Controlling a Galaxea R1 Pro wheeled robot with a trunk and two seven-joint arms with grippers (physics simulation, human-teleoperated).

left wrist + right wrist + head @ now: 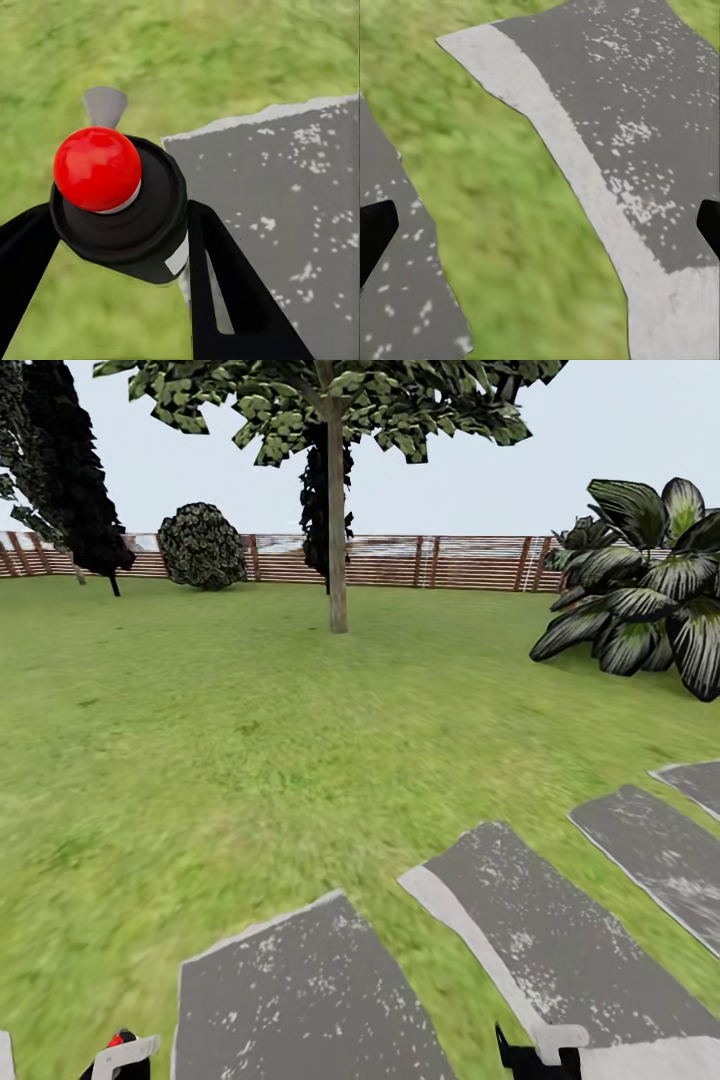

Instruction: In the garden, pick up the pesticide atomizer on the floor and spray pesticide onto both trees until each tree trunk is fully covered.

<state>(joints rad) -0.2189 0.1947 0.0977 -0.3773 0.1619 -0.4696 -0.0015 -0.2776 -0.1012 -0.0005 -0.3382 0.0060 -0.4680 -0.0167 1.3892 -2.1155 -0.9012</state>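
Head view: the tree [337, 540] stands upper centre, its trunk bare of spray. Left wrist view: the left end effector [112, 247] grips the atomizer [116, 202], frame centre. Right wrist view: the right end effector [540, 225] gapes, empty. Spraying remains.

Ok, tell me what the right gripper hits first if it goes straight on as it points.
Probably the ground: the right gripper, open and empty, points down at the grass strip between two stepping stones, with nothing in between. Depth is unclear.
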